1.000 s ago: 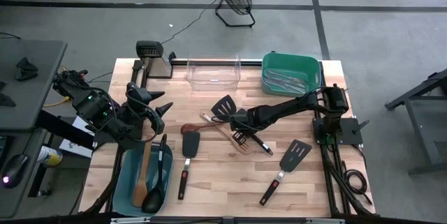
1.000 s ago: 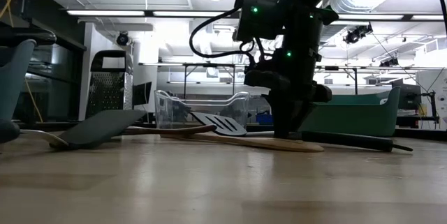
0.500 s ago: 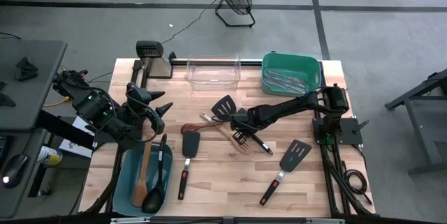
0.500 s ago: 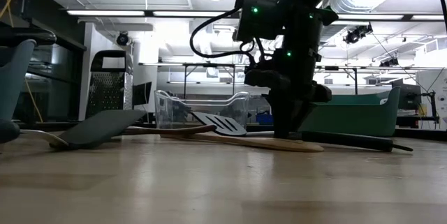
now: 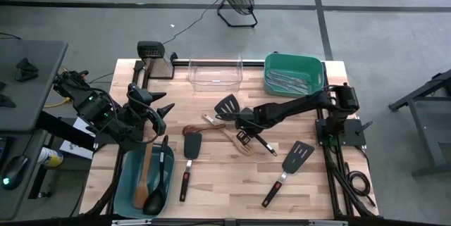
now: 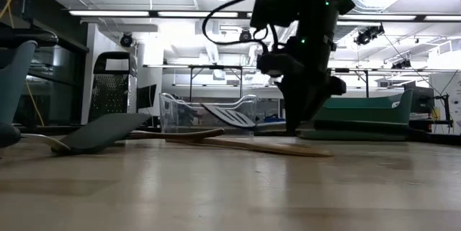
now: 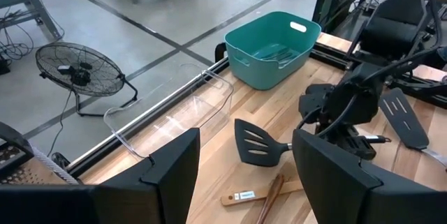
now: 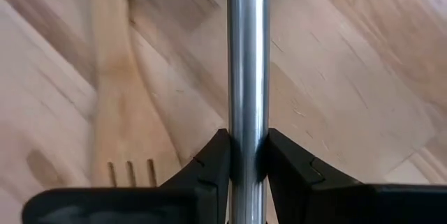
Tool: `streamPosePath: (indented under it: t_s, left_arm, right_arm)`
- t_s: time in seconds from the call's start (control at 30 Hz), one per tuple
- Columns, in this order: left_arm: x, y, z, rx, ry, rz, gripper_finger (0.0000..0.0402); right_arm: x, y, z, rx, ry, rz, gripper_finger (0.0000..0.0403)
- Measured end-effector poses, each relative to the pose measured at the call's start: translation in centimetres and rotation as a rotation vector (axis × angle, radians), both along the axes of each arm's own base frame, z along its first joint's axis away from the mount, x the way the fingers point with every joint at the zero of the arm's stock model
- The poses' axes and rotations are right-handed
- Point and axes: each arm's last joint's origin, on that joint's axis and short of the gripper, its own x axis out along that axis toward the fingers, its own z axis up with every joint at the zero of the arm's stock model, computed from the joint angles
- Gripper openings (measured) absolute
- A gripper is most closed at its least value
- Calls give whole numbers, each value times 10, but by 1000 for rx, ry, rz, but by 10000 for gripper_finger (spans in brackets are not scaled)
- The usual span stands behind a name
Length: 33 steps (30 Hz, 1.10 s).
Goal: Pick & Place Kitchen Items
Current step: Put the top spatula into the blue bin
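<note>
While the left gripper waits with its fingers spread wide at the table's nine o'clock side, just above the teal tub, the right gripper is the one at work near the table's centre. Its fingers are pinched tight on the silvery shaft of a slotted black turner, as the right wrist view shows plainly. In the low view the turner's blade hangs tilted and clear of the wood, so I judge the lift is under way.

The turner's long axis runs from its blade toward eleven o'clock to its dark handle end toward five o'clock, passing through the jaws near the middle of the shaft. Directly beneath it lies the wooden slotted spatula, touching nothing of the gripper.

From the grip point, the green tub, which already holds silvery metal pieces, lies toward one o'clock, on the right arm's own side; the clear plastic bin lies toward eleven o'clock. Which of them is meant I cannot tell, but the green tub is nearer the right arm than the left. The swing will want the long handle kept clear of the tub's rim, since the turner reaches out both ways from the jaws.
</note>
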Motion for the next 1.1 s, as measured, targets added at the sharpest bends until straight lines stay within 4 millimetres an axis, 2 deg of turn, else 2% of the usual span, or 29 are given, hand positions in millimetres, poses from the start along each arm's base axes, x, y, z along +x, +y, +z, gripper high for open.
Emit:
streamPosePath:
  t_s: [0.17, 0.33, 0.83, 1.1]
  left_arm:
    - [0, 0, 0, -1, -1, 0, 225]
    - [0, 0, 0, -3, -6, 2, 225]
    - [5, -2, 5, -28, -111, 41, 225]
    - [18, -8, 9, -15, -178, 61, 225]
  right_arm:
    - [-2, -1, 14, -29, -45, -13, 65]
    - [-7, -3, 37, -71, -127, -16, 65]
    - [-33, -17, 130, -238, -532, 180, 65]
    - [-44, -33, 161, -309, -694, 279, 65]
